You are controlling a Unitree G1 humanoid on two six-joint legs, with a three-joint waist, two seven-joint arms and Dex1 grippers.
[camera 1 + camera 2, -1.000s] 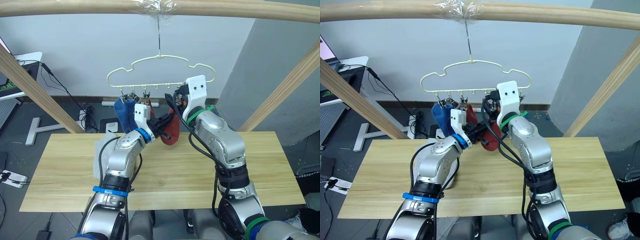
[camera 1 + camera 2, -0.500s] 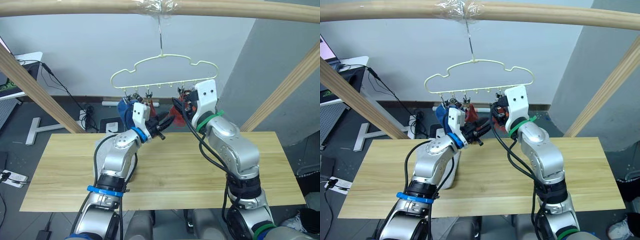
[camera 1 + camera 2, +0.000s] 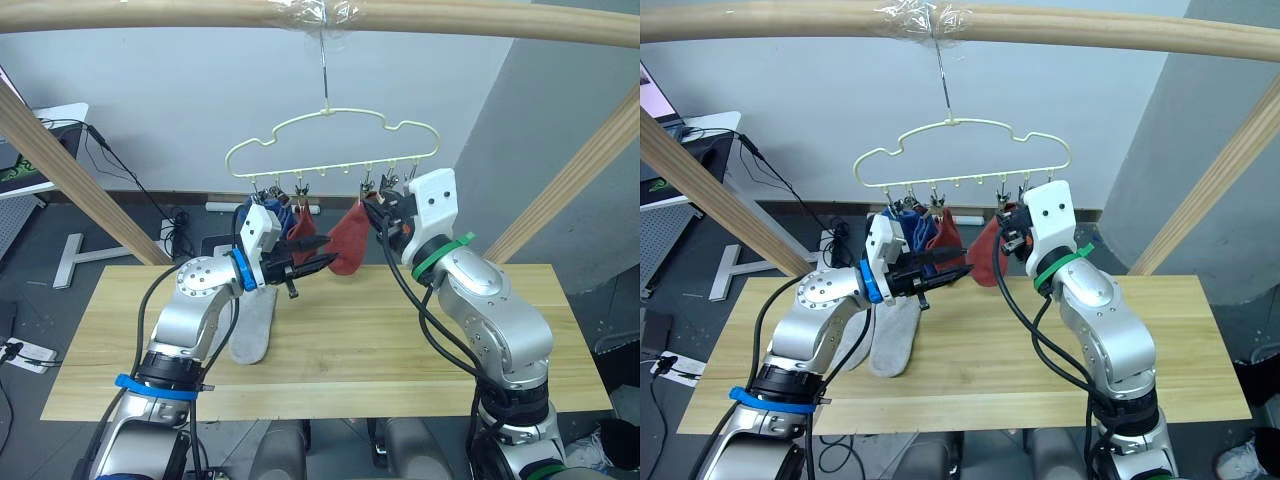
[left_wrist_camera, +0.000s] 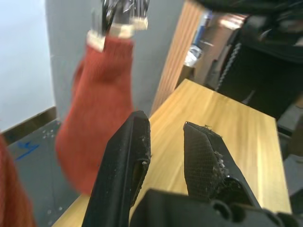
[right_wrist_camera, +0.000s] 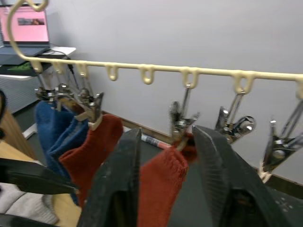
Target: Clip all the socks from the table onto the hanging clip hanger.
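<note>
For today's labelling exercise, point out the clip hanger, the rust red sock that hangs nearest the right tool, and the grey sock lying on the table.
clip hanger (image 3: 300, 121): left eye view, on its wavy top wire.
rust red sock (image 3: 347, 245): left eye view, middle of the hanging sock.
grey sock (image 3: 895, 336): right eye view, middle of the sock lying flat.
</note>
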